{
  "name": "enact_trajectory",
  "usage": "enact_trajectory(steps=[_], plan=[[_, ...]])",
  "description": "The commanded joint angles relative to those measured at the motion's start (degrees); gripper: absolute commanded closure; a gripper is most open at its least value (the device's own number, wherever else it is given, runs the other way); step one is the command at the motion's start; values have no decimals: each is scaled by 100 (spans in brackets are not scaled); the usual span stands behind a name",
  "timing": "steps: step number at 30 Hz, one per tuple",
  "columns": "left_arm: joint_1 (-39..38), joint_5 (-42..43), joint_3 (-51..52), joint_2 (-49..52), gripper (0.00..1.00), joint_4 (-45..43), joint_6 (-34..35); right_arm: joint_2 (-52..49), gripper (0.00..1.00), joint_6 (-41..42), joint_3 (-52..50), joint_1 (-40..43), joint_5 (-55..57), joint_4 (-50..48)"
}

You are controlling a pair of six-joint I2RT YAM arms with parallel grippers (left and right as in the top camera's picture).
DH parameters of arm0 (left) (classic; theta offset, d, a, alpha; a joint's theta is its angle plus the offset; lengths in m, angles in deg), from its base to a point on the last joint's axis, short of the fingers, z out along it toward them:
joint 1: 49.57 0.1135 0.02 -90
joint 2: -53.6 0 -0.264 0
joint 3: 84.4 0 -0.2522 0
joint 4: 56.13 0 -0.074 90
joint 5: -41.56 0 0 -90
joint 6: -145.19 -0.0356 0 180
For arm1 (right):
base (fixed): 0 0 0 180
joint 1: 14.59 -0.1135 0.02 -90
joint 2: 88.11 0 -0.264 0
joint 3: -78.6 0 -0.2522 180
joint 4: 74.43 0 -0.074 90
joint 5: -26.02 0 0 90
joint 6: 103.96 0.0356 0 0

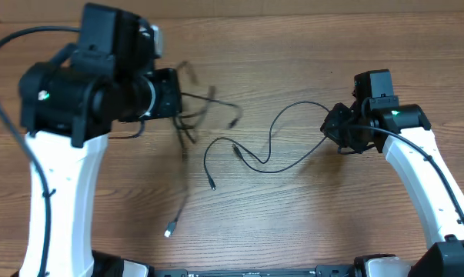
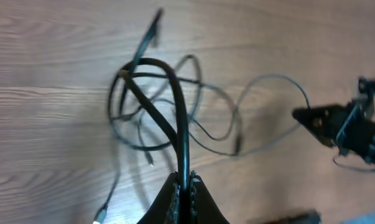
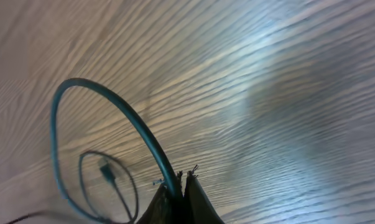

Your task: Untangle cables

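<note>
Black, thin and flexible: plug-ended cables (image 1: 195, 108), bunched in a loose knot left of the middle of the wood-grain table (image 1: 308, 231), nearer its far edge than its near one. Pinched shut on 1 cord of that knot by the left two-finger gripper (image 2: 186, 185), jaws pressed together, with the cord hanging from them into several loops that cross one another. Cannot tell how many cords make up the knot.

Lying clear of the bunch: a long run of cord (image 1: 293, 105), curving openly across the middle of the table toward its right edge and ending in the right two-finger gripper (image 3: 180, 186). Closed tight on that cord too, seen from the right wrist as an arc lifting away from the shut fingertips. Cannot tell whether 1 strand or 2 make up this run. Crosses once near the middle, with a small dark plug end (image 1: 212, 185) free on the bare wood. Hanging from the bunch: 1 straighter strand heading toward the near edge, tipped with a small silver plug (image 1: 168, 230).

Judged as partly done, perhaps about halfway. Left to do: open the crossed loops beside the left gripper, draw each cord clear of the knot, undo the crossing near the middle, and lay every cord apart on the table.
</note>
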Motion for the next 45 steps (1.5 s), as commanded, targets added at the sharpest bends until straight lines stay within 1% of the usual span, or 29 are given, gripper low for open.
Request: enact_trajectory(steps=[1, 5, 9, 11, 16, 17, 19, 20, 21, 22, 24, 25, 27, 28, 29, 34, 40, 45], plan=[[-87, 291, -17, 308, 96, -9, -153, 133, 96, -201, 664, 50, -251, 122], [-87, 507, -15, 564, 96, -44, -197, 262, 96, -636, 1622, 210, -236, 503], [-153, 1416, -17, 807, 96, -256, -778, 278, 96, -774, 2789, 435, -144, 1021], [-190, 1781, -17, 911, 96, -354, -920, 278, 96, -774, 3370, 590, -146, 1180], [-389, 1937, -17, 1239, 96, -511, -927, 278, 96, -776, 4524, 1001, -151, 1379], [-431, 1932, -15, 1314, 94, -525, -927, 278, 96, -776, 4690, 1069, -151, 1405], [-483, 1934, -17, 1453, 87, -522, -925, 278, 96, -774, 4972, 1165, -153, 1493], [-492, 1939, -17, 1534, 84, -520, -905, 278, 96, -774, 5084, 1178, -153, 1545], [-496, 1939, -17, 1591, 77, -518, -881, 278, 96, -774, 5160, 1176, -153, 1593], [-496, 1939, -17, 1650, 67, -518, -879, 278, 96, -774, 5219, 1176, -153, 1644], [-494, 1939, -15, 1733, 61, -516, -881, 286, 96, -774, 5237, 1176, -153, 1711], [-494, 1932, -15, 1777, 52, -511, -885, 286, 96, -774, 5237, 1176, -151, 1766], [-494, 1928, -17, 1808, 18, -476, -883, 286, 96, -774, 5237, 1176, -151, 1849], [-494, 1910, -17, 1812, 6, -461, -885, 286, 96, -774, 5237, 1176, -151, 1873], [-494, 1853, -17, 1816, 0, -444, -883, 286, 96, -774, 5237, 1176, -153, 1902], [-476, 1414, -17, 1816, 1, -140, -789, 286, 96, -772, 5237, 1176, -153, 2013], [-487, 439, -13, 1816, 0, 258, -101, 286, 96, -769, 5237, 1176, -155, 2133], [-608, 424, -13, 1816, 0, 293, -92, 286, 96, -772, 5237, 1176, -179, 2149]])
